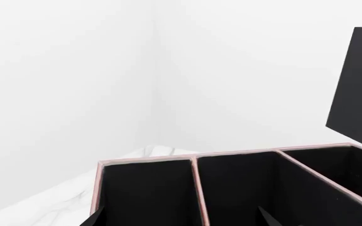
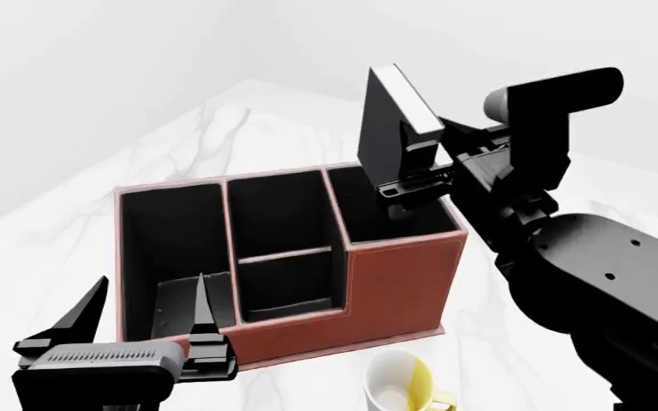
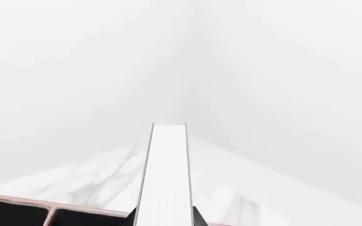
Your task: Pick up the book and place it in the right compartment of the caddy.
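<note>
The black book (image 2: 389, 120) with white page edges (image 3: 165, 179) hangs upright, slightly tilted, over the caddy's right compartment (image 2: 389, 224). Its lower end is about level with that section's rim. My right gripper (image 2: 411, 180) is shut on the book's lower part. The reddish-brown caddy (image 2: 403, 278) stands on the marble table, and its black sections (image 1: 237, 188) take up the lower part of the left wrist view, where the book (image 1: 357, 84) also shows. My left gripper (image 2: 146, 324) is open and empty, low in front of the caddy's left end, and its fingertips (image 1: 96, 219) frame the caddy.
A white-and-yellow mug (image 2: 403, 387) stands on the table just in front of the caddy's right end. The white marble table (image 2: 66, 231) extends behind and to both sides of the caddy. Pale walls meet in a corner beyond it.
</note>
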You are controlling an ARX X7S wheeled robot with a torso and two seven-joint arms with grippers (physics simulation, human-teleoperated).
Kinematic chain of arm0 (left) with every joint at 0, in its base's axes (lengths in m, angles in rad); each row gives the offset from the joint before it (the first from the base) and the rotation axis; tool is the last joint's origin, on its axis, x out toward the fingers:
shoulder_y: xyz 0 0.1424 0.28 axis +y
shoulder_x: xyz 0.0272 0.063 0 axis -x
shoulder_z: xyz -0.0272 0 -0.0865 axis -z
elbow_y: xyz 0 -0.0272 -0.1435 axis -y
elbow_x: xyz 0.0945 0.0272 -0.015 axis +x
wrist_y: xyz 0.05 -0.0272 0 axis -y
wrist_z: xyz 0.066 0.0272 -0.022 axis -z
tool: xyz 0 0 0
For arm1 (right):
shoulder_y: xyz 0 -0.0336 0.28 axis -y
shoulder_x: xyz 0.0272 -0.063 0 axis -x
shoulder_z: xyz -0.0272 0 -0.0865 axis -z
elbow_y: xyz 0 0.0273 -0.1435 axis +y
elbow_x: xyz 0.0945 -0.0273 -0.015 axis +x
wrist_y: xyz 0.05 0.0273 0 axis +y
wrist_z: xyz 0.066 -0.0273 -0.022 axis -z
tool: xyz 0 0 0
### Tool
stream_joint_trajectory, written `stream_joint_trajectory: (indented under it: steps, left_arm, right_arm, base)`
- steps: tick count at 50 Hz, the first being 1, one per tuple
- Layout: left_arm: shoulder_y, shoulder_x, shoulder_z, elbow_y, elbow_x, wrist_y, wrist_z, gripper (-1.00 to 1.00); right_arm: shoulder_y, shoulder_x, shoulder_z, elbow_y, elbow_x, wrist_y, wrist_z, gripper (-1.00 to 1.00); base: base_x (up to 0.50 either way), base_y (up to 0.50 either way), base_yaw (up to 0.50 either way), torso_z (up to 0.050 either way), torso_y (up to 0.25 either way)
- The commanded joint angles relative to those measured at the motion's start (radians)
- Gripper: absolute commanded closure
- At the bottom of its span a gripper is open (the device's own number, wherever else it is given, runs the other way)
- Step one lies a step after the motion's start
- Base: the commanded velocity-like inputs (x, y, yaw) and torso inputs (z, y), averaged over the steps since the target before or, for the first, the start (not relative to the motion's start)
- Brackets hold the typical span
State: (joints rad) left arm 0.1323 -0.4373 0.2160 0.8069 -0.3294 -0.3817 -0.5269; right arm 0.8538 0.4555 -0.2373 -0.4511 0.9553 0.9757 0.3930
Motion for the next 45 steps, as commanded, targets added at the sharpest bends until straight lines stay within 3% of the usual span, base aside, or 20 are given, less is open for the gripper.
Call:
stream_joint_trajectory:
  steps: [1,45]
  left_arm:
    - [-0.001,-0.002,0.0,-0.003,-0.003,0.002,-0.002,-1.0]
    - [-0.005,-0.01,0.009,-0.011,-0.007,0.01,-0.012,-1.0]
  right_arm:
    - [0.028,-0.006,0.007,0.033,-0.029,0.023,-0.002,1.0]
    - [0.017,-0.01,-0.036,0.105,-0.07,-0.021,-0.021,1.0]
  base:
    - [0.0,0.0,0.0,0.01,0.0]
    - [0.0,0.0,0.0,0.0,0.001]
